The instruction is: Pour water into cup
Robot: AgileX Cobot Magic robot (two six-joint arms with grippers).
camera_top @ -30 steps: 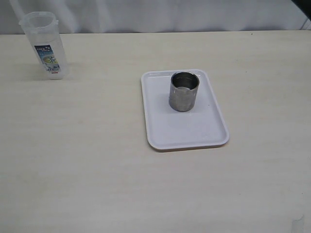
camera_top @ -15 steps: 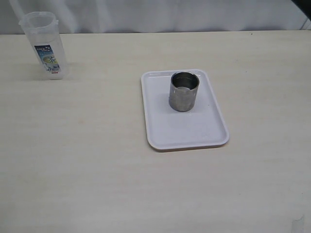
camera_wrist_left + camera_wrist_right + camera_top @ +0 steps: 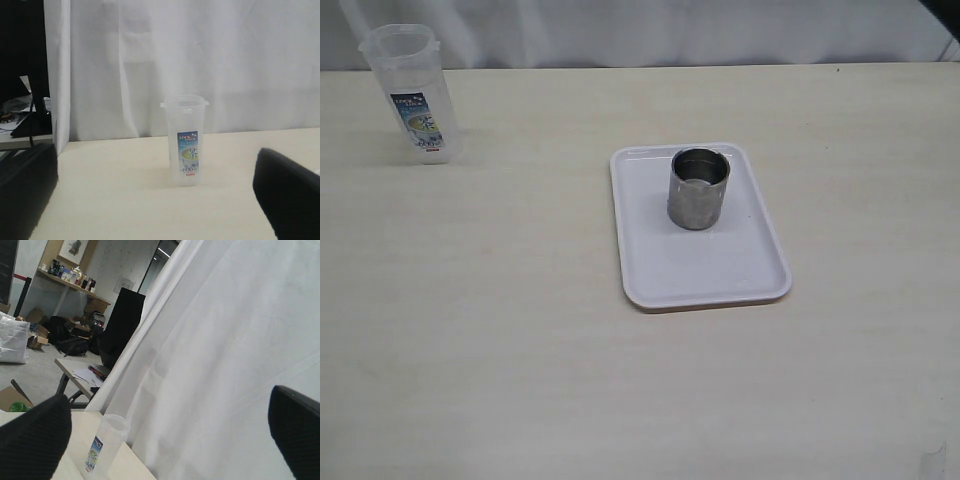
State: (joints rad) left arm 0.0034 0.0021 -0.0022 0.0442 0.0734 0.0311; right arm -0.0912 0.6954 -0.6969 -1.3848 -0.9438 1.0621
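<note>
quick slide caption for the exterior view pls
Steel cup standing on a white tray, with a clear blue-labelled container upright and well apart at the far left.

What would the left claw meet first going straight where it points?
Probably the clear container, upright on the table ahead of the open left claw; nothing visible in between, depth unclear.

Tabletop layout: cup on tray, container far off to the left.
Tray (image 3: pixel 705 275) lies flat on tabletop (image 3: pixel 520 350), a bit right of centre in the ext. view, long side running front to back. Cup (image 3: pixel 699 190) stands upright on tray's rear half, nearer its back rim than its front rim. Container (image 3: pixel 412 95) stands upright at tabletop's rear left, well apart from tray & cup. Curtain (image 3: pixel 650 30) hangs behind tabletop's back edge, close behind container.
</note>
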